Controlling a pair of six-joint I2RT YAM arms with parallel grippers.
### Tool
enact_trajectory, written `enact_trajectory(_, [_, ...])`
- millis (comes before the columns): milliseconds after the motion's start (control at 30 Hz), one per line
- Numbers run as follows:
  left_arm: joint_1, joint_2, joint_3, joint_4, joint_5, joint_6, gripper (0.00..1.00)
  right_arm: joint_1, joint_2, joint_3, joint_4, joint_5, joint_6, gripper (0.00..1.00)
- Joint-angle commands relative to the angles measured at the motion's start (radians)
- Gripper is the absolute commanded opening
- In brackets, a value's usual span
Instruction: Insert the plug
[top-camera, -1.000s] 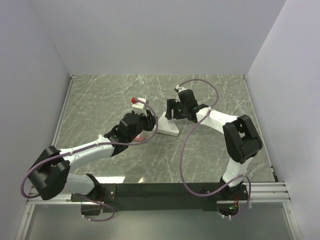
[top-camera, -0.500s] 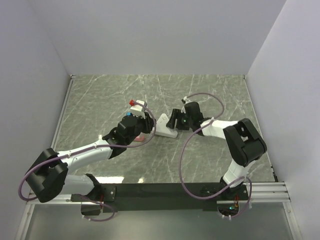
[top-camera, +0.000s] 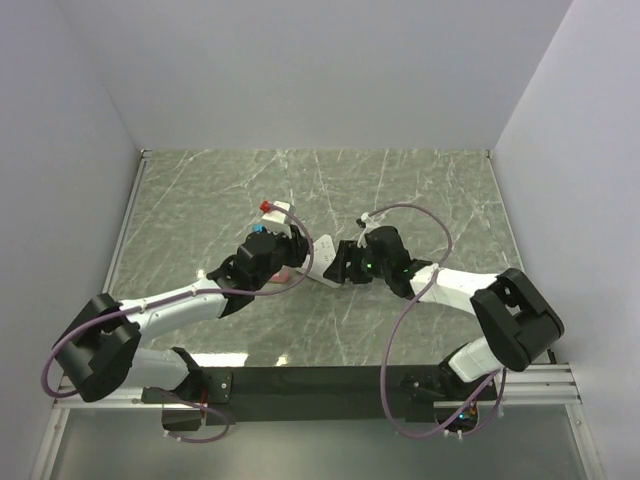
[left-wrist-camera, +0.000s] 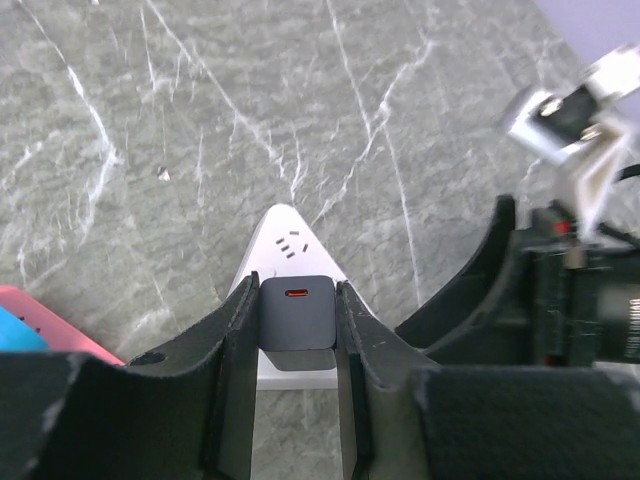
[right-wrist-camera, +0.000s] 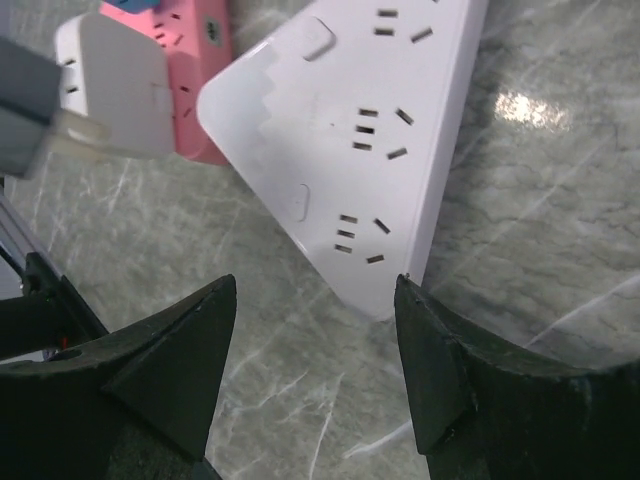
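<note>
A white triangular power strip (top-camera: 325, 258) lies mid-table between my two grippers. My left gripper (left-wrist-camera: 292, 300) is shut on a dark grey plug (left-wrist-camera: 297, 312) with a small red slot on its top. It holds the plug above the strip. In the top view the left gripper (top-camera: 290, 250) is at the strip's left. My right gripper (top-camera: 345, 262) is at its right. In the right wrist view the right gripper (right-wrist-camera: 315, 310) is open and empty, and a corner of the strip (right-wrist-camera: 370, 150) lies between its fingertips.
A pink power strip (right-wrist-camera: 195, 110) lies beside the white one, also in the left wrist view (left-wrist-camera: 50, 320), with a blue part (left-wrist-camera: 15, 330) and a white block (right-wrist-camera: 110, 85) next to it. The right arm's purple cable (top-camera: 400, 300) loops over the table.
My right gripper has swung from the strip's far right side toward me and left, low at its right corner. The strip shifted slightly. My left gripper still holds the plug, hardly moved.
</note>
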Motion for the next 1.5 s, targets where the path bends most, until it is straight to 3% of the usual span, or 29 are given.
enact_trajectory(0, [-0.008,0.051,0.04,0.059,-0.008,-0.021,0.01,0.001,-0.045,-0.01,0.01,0.001,-0.038,0.71])
enact_trajectory(233, [-0.082,0.119,0.071,0.063,-0.125,-0.083,0.01,-0.07,-0.275,-0.007,-0.1,0.295,-0.038,0.74])
enact_trajectory(333, [-0.102,0.121,0.062,0.074,-0.189,-0.142,0.01,-0.088,-0.3,0.013,-0.134,0.369,-0.053,0.74])
enact_trajectory(567, [-0.188,0.194,0.085,0.054,-0.361,-0.251,0.01,-0.088,-0.303,-0.026,-0.105,0.398,-0.046,0.74])
enact_trajectory(633, [-0.211,0.214,0.096,0.08,-0.35,-0.237,0.01,-0.09,-0.313,-0.026,-0.101,0.398,-0.056,0.74])
enact_trajectory(867, [-0.217,0.234,0.068,0.279,-0.16,0.043,0.01,-0.09,-0.362,-0.065,-0.073,0.366,-0.08,0.74])
enact_trajectory(1133, [-0.059,0.235,-0.007,0.376,0.335,0.234,0.01,-0.088,-0.442,-0.096,-0.081,0.369,-0.106,0.74])
enact_trajectory(1267, [-0.032,0.255,0.011,0.332,0.452,0.315,0.01,-0.09,-0.453,-0.094,-0.087,0.366,-0.113,0.74])
enact_trajectory(1467, [-0.028,0.298,0.023,0.314,0.521,0.416,0.01,-0.09,-0.445,-0.089,-0.082,0.348,-0.118,0.74])
